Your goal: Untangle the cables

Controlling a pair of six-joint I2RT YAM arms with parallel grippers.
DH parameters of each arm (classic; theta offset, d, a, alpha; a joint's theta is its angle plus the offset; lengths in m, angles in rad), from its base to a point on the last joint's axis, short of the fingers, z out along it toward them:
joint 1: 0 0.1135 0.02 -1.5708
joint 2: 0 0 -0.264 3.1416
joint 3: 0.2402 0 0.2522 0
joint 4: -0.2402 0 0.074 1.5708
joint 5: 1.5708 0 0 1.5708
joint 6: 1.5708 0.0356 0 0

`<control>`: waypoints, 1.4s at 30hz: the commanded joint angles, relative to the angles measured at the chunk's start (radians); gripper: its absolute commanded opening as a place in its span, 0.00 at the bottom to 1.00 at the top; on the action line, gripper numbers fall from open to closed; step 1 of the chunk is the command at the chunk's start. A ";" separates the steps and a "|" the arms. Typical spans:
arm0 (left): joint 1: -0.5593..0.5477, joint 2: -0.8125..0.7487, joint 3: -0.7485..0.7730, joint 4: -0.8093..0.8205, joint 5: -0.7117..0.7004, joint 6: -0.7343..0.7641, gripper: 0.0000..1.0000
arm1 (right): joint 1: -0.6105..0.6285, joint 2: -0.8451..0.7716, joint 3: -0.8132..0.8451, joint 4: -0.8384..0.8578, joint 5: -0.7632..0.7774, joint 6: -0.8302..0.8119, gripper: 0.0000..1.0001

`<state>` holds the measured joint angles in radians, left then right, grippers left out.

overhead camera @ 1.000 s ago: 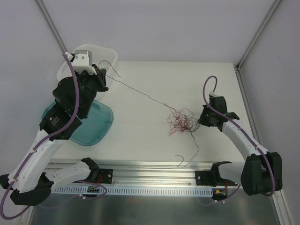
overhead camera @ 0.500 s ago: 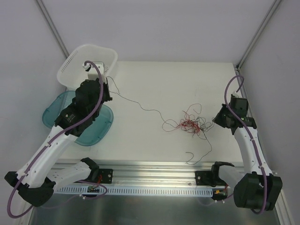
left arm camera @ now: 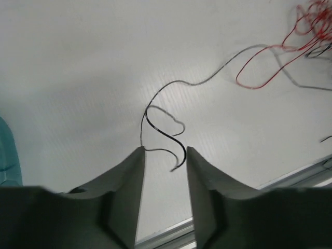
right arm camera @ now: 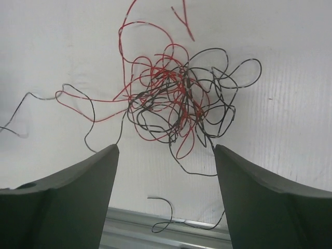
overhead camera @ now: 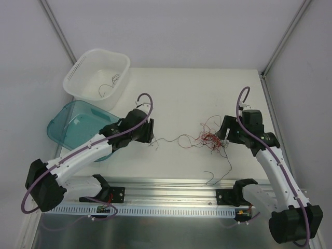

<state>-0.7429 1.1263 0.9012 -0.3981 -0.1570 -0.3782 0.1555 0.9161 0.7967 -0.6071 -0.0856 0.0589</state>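
- Top view: a white table (overhead camera: 176, 93) sits inside plain pale walls, with metal posts rising at its far corners. An aluminium rail (overhead camera: 171, 182) runs along the near edge.
- A white basket (overhead camera: 77, 77) stands at the far-left corner with a few thin strands in it. A teal plastic tray (overhead camera: 72, 122) lies beside it along the left edge.
- The cables (overhead camera: 211, 140), a red and dark tangle, lie right of the table's middle, and one loose dark tail curls toward the near edge.
- The left gripper (overhead camera: 151, 136) is low over the table left of the middle. The right gripper (overhead camera: 224, 130) is just beside the tangle's right side.
- Left wrist view: the fingers (left arm camera: 129, 176) stand a narrow gap apart. The curled end of a dark strand (left arm camera: 147, 116) lies between their tips, apparently unpinched, and runs off toward red loops.
- Right wrist view: the jaws are spread wide and hold nothing, and the tangle lies on the table beyond them.
- Half a second ago the left arm reached over the tray toward the basket, and the strand ran long across the table. Now that arm is near the middle and the strand is short and slack. The right arm has risen a little and opened its jaws.
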 commanded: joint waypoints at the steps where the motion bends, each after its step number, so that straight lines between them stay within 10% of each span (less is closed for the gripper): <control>1: -0.029 0.052 -0.045 0.018 0.046 -0.113 0.46 | 0.065 -0.042 0.045 -0.033 0.026 -0.024 0.79; 6: -0.153 0.113 -0.001 0.039 0.033 -0.018 0.90 | 0.107 -0.097 0.041 -0.056 0.067 -0.007 0.83; 9: -0.245 0.150 0.060 0.089 0.030 0.132 0.96 | 0.110 -0.132 0.038 -0.062 0.117 0.007 0.84; 27: -0.389 0.450 0.232 0.442 0.224 0.662 0.84 | 0.102 -0.181 -0.004 -0.112 0.236 0.133 0.89; 42: -0.421 0.710 0.208 0.768 0.128 0.703 0.66 | 0.041 -0.158 -0.097 -0.022 0.109 0.240 0.91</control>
<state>-1.1431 1.8095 1.0985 0.2707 -0.0269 0.3073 0.2119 0.7444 0.7105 -0.6788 0.0662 0.2573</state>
